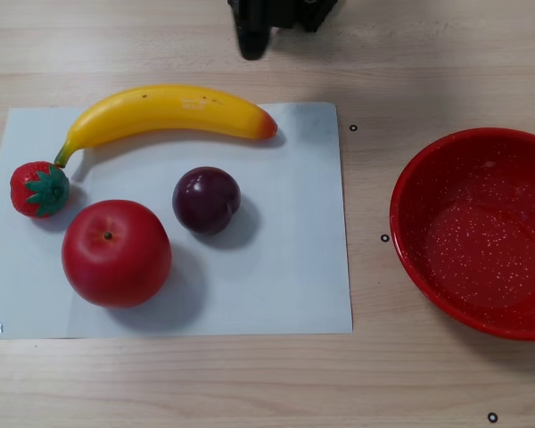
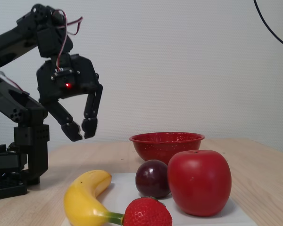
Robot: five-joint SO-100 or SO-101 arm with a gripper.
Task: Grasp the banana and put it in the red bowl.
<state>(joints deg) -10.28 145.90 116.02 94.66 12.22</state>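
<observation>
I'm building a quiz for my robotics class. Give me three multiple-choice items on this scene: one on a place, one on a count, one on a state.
1. Where does the banana lie?
A. on the white sheet
B. inside the red bowl
C. on the bare table, off the sheet

2. How many fruits lie on the sheet?
A. two
B. four
C. six

3. How is the tool?
A. shut on the banana
B. resting in the bowl
C. in the air, holding nothing

Answers:
1 A: the other view shows it along the sheet's far edge.
2 B: banana, strawberry, red apple, plum.
3 C: the fixed view shows its fingers above the table with nothing between them.
</observation>
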